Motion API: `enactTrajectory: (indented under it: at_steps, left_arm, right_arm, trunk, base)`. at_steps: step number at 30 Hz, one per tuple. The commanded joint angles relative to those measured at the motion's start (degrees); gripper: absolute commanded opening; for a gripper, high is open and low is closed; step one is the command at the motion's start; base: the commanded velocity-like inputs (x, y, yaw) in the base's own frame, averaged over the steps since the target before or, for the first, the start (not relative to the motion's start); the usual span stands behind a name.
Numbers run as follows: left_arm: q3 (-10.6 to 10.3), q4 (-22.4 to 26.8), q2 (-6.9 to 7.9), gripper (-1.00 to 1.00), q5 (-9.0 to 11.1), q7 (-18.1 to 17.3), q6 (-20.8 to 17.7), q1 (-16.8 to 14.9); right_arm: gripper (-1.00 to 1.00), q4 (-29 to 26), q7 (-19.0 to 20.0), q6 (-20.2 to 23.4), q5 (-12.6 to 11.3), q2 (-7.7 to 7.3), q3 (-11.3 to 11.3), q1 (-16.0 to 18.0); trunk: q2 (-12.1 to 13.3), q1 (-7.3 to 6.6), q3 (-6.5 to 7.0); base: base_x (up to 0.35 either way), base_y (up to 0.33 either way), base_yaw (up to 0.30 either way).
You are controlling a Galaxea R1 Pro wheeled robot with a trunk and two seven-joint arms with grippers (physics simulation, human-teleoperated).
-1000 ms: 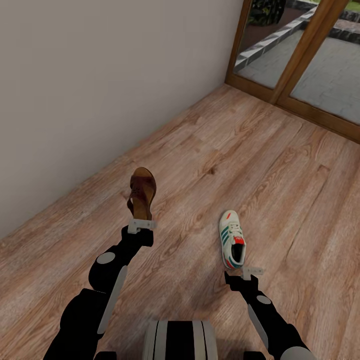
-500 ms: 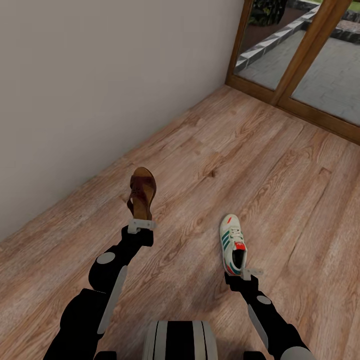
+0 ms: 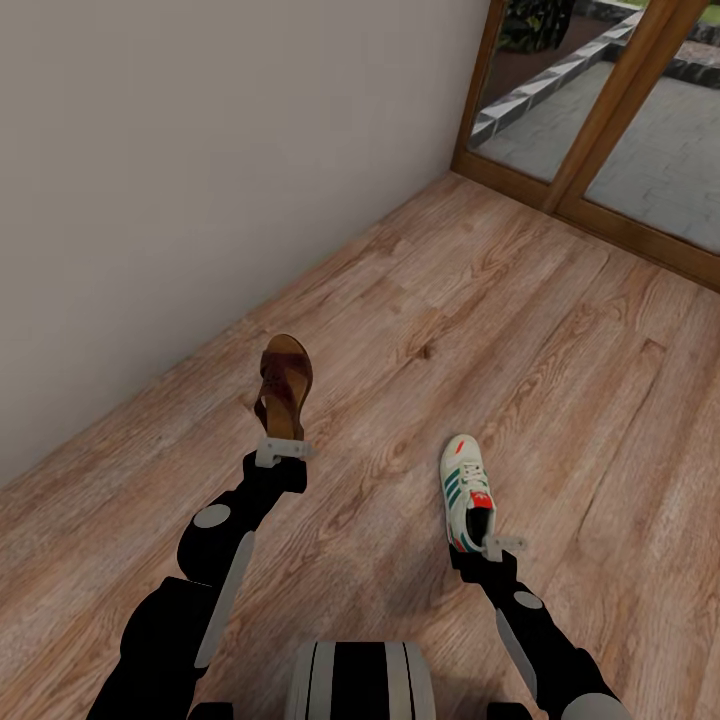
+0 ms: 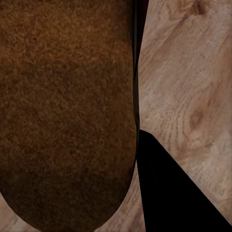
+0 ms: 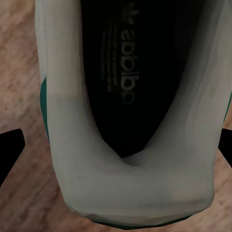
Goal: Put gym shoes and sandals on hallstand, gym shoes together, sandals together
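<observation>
Gripping the heel end of a brown leather sandal (image 3: 284,385), the left gripper (image 3: 283,450) holds it lifted above the wood-grain corridor floor (image 3: 560,330) near the plain grey wall (image 3: 200,150); the left wrist view shows the sandal's grainy, rounded sole (image 4: 65,116) close up. The right gripper (image 3: 497,545) is open around the heel of a white gym shoe (image 3: 467,491) with green side stripes and a red tongue label. Its dark insole (image 5: 130,63) reads "adidas" under a trefoil mark.

Brown sandal (image 3: 284,388) — white, green-striped sneaker (image 3: 466,491).
</observation>
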State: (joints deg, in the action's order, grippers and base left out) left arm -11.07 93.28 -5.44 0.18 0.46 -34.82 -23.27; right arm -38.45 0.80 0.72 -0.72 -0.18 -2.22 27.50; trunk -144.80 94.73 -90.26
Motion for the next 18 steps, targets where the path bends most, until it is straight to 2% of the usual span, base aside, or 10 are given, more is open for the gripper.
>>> enactTrajectory:
  at_steps: [1, 13, 14, 18]
  left_arm:
    - [0.0, 0.1, -0.01, -1.00, -0.2, -0.1, -0.3, 0.0]
    - [0.0, 0.1, -0.01, -1.00, -0.2, -0.2, -0.4, 0.0]
    - [0.0, 0.1, -0.01, -1.00, -0.2, -0.2, -0.4, 0.0]
    - [0.0, 0.1, -0.01, -1.00, -0.2, -0.2, -0.4, 0.0]
  right_arm:
    - [1.00, 0.0, 0.1, 0.1, -0.1, 0.01, -0.1, 0.0]
    - [1.00, 0.0, 0.1, 0.1, -0.1, 0.02, -0.1, 0.0]
    - [-1.00, 0.1, 0.1, 0.1, -0.1, 0.03, -0.1, 0.0]
    - [-1.00, 0.1, 0.1, 0.1, -0.1, 0.01, -0.1, 0.0]
  trunk:
    - [0.0, -0.01, -0.03]
    - [0.0, -0.01, -0.03]
    - [0.0, -0.01, -0.03]
    - [0.0, -0.01, -0.03]
  base:
    - [0.000, 0.000, 0.000]
    - [0.042, 0.000, 0.000]
    - [0.003, 0.000, 0.000]
    - [0.000, 0.000, 0.000]
